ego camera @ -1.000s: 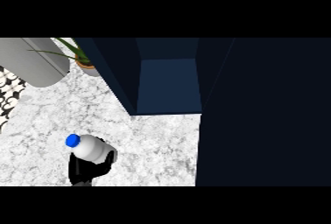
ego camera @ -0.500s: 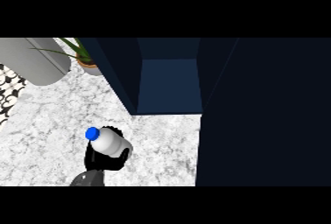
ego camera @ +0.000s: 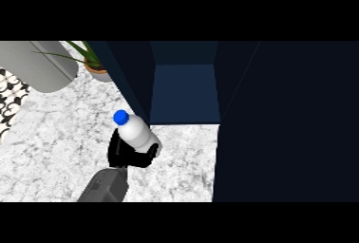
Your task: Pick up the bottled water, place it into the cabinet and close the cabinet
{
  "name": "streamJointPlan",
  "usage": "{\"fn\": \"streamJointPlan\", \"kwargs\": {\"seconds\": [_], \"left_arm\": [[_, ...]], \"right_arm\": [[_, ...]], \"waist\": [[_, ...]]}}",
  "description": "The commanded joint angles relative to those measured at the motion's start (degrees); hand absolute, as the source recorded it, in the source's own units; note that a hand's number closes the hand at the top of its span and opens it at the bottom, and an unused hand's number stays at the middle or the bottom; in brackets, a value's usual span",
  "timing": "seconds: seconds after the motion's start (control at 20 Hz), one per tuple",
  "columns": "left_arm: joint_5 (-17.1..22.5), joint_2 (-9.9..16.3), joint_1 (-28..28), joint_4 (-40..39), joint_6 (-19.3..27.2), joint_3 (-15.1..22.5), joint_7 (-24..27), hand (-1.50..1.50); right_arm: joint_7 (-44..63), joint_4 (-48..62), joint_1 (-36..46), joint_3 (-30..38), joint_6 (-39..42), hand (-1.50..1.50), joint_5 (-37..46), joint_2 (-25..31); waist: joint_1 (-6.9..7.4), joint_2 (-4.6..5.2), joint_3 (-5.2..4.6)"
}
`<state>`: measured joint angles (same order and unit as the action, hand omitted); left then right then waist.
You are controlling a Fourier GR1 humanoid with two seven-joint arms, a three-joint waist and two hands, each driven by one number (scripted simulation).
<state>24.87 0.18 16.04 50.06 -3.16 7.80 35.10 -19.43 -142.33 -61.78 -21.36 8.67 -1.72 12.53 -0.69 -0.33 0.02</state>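
Low and left of centre, over the white marbled tabletop (ego camera: 56,142): left hand (ego camera: 129,153), black, at the end of a grey forearm (ego camera: 104,186) coming in from the lower edge. Fingers curled round the lower body of the water bottle (ego camera: 138,133); hand closed on it and holding it. Bottle white, tilted, with its blue cap (ego camera: 120,117) pointing up and away from the hand, toward the upper left. Base of the bottle hidden behind the fingers; cannot tell whether it touches the tabletop.

Just beyond and to the right of the hand: cabinet (ego camera: 186,92), dark blue, standing open, its inner space showing as a lighter blue recess. Bottle outside that recess, near its lower left corner. Farther right of the hand: large dark panel (ego camera: 288,123) filling that side of the view; cannot tell whether door or wall.

Well beyond the hand, to its upper left: potted plant (ego camera: 91,59) with thin green leaves, beside a grey rounded object (ego camera: 42,66). Far left of the hand, at the edge: black-and-white patterned surface (ego camera: 8,102).

Right hand not seen.
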Motion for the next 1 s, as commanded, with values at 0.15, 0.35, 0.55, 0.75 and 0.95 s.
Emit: {"fn": "streamJointPlan", "kwargs": {"seconds": [0.15, 0.35, 0.55, 0.75, 0.95], "left_arm": [[-2.6, -0.2, 4.6, 7.5, 13.8, 7.7, -4.2, 1.50], [2.6, -0.2, 12.6, 7.3, 21.6, 13.4, -9.0, 1.50], [3.8, -0.2, 20.2, 2.3, 26.3, 13.4, -10.3, 1.50], [2.6, -0.2, 25.7, -1.6, 30.2, 14.4, -13.5, 1.50], [6.0, -0.2, 33.6, -10.3, 34.5, 14.0, -13.8, 1.50]], "right_arm": [[2.6, -6.0, -1.5, 2.0, 0.2, -1.50, -3.9, 1.2], [3.3, -2.7, 3.0, 1.5, -0.4, -1.50, -4.1, -0.3], [3.9, -5.0, 2.7, 5.3, 0.4, -1.50, -6.3, 1.1], [-0.6, 0.4, 2.8, 6.2, 0.8, -1.50, -5.4, -0.3], [2.2, -2.6, 3.6, 7.1, 1.9, -1.50, -7.7, 0.7]], "waist": [[-0.09, 0.09, 0.00], [-0.54, 0.33, -0.03], [-1.07, 0.53, -0.03], [-1.17, 0.37, 0.00], [-2.49, 0.80, -0.01]]}}
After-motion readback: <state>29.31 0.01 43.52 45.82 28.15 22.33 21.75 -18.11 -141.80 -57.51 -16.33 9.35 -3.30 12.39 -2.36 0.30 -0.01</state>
